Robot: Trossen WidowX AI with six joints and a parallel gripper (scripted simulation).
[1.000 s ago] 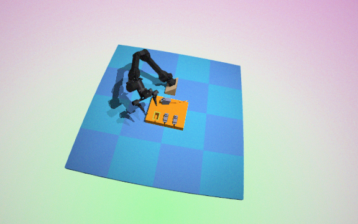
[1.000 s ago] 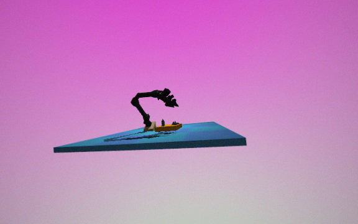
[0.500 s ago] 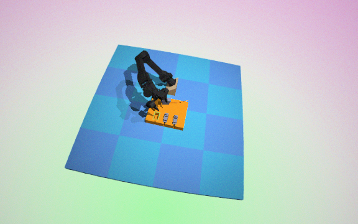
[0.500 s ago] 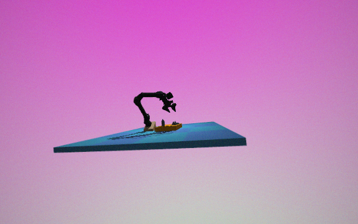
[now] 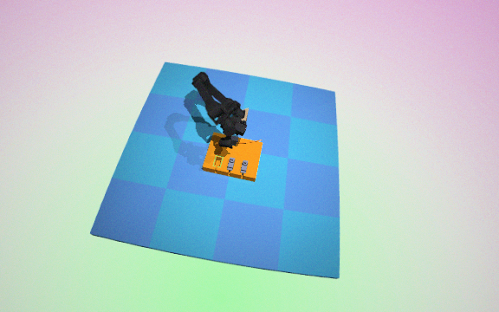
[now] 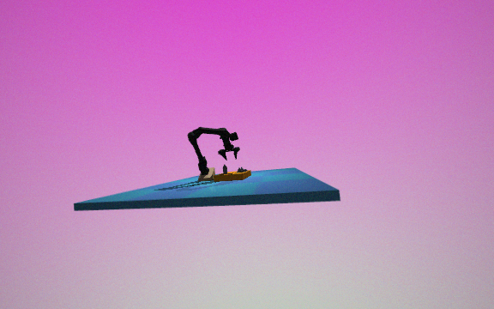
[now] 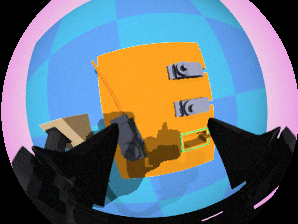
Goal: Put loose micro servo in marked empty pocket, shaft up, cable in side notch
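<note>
The loose grey servo (image 7: 129, 137) (image 6: 225, 169) stands on the orange deck (image 7: 142, 65) (image 5: 251, 152) (image 6: 233, 176), away from the pocket; in the top view the arm mostly hides it. Its thin orange cable (image 7: 107, 85) runs to the deck's edge. The empty pocket (image 7: 195, 143) (image 5: 218, 162) has a green outline and a side notch. My gripper (image 6: 231, 159) (image 7: 164, 123) is open and empty, pointing down, well above the deck. In the wrist view the servo appears beside the left fingertip and the pocket near the right one.
Two seated grey servos, one (image 7: 187, 70) (image 5: 231, 165) and another (image 7: 194, 107) (image 5: 244, 166), sit in a row with the pocket along the notched deck edge. The arm's tan base block (image 7: 76, 128) (image 6: 207, 175) is close beside the deck, on the blue checkered board (image 5: 189, 217) (image 6: 273, 190).
</note>
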